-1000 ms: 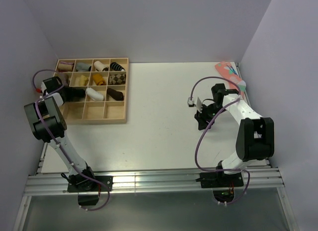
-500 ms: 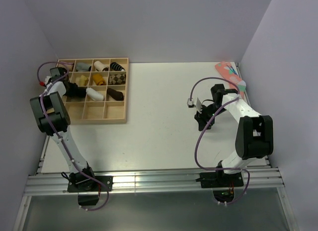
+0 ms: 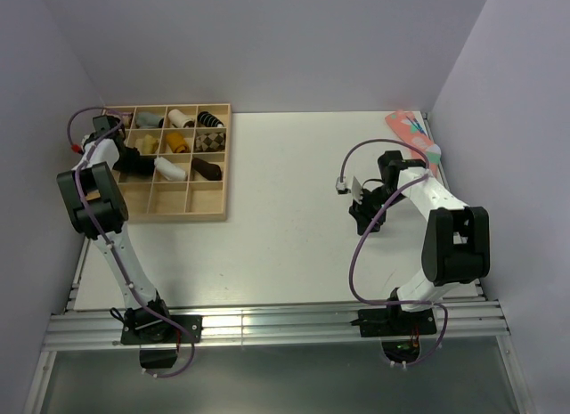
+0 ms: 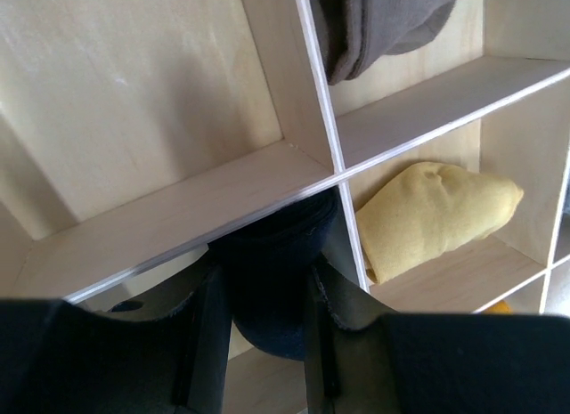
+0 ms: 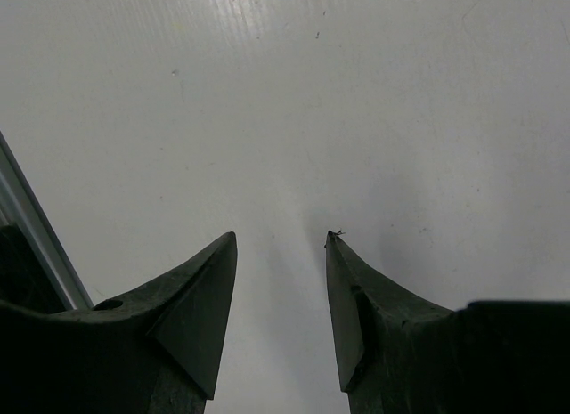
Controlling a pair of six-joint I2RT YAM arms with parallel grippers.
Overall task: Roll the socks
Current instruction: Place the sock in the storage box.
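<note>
My left gripper is shut on a rolled black sock, a stubby dark bundle pinched between both fingers. It is down in a compartment beside a divider crossing of the wooden compartment tray. In the top view the left gripper is over the tray's left part, second row from the back. My right gripper is open and empty, pointing down at the bare white table; in the top view it is at the right of the table.
The tray at the back left holds several rolled socks, among them a yellow roll, a grey-brown roll, a white roll and a dark roll with a pale end. A coral-pink spotted sock lies at the back right by the wall.
My left arm's wrist has swung towards the back over the tray's left side, with the black roll still held. The right arm has not moved.
</note>
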